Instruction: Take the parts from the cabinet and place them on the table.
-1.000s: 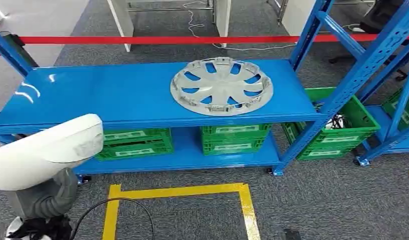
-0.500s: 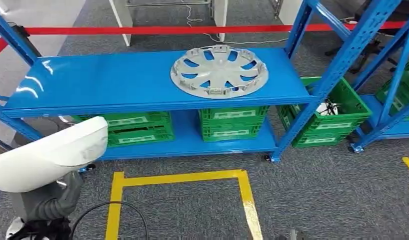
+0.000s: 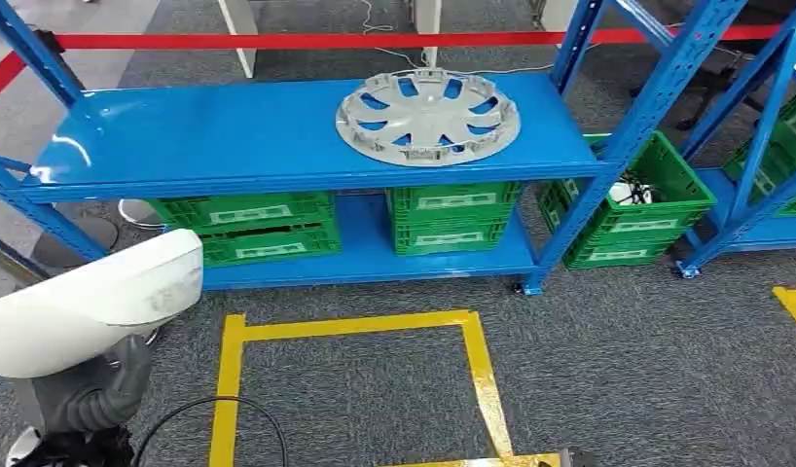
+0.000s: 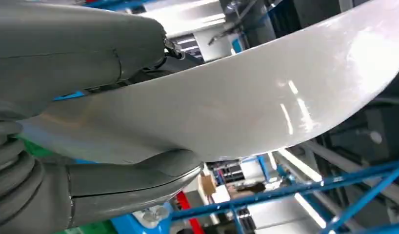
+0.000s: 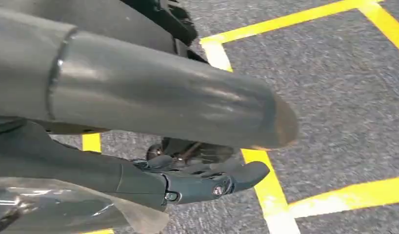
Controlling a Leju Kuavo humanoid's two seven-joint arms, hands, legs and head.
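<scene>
At near left, the left hand (image 3: 88,389) grips a white part (image 3: 92,302). Whether the right hand (image 5: 202,183) holds anything I cannot tell. Rack (image 3: 277,136) and hubcap (image 3: 428,115) have slid farther off as the view shifted: seemingly the robot backs away.

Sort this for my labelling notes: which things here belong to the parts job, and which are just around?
Job: white curved part held by the left hand; grey wheel cover; blue shelf.
Around: green crates; yellow floor tape; red barrier tape.

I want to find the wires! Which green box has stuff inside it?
The green crate on the floor right of the rack: black and white things lie in its open top. The crates under the shelf are stacked, insides hidden.
</scene>
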